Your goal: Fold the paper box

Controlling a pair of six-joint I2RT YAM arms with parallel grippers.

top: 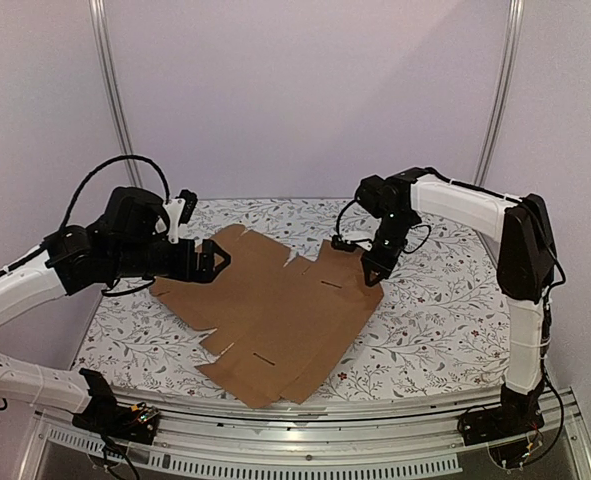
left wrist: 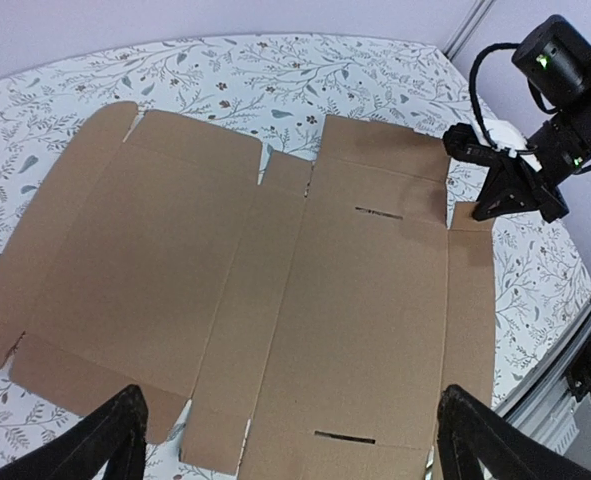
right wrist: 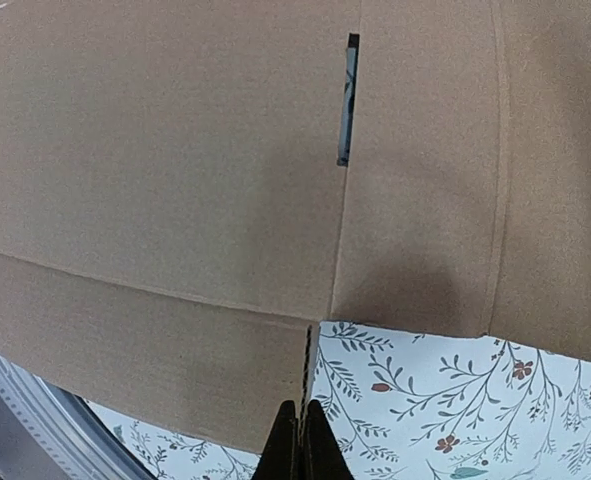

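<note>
The paper box (top: 275,320) lies flat and unfolded on the desk (top: 445,320), with the left tool (top: 218,262) spread wide at its left edge and the right tool (top: 371,278) pinched closed, holding nothing, at its right edge. With nothing pinning it down, the paper box may slide instead of creasing when pushed.

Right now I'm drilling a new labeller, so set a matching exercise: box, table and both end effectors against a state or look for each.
1. box
2. left end effector
3. right end effector
4. table

A. shut
B. floral pattern
C. brown, unfolded
D. open

Pairs: 1-C, 2-D, 3-A, 4-B
</note>
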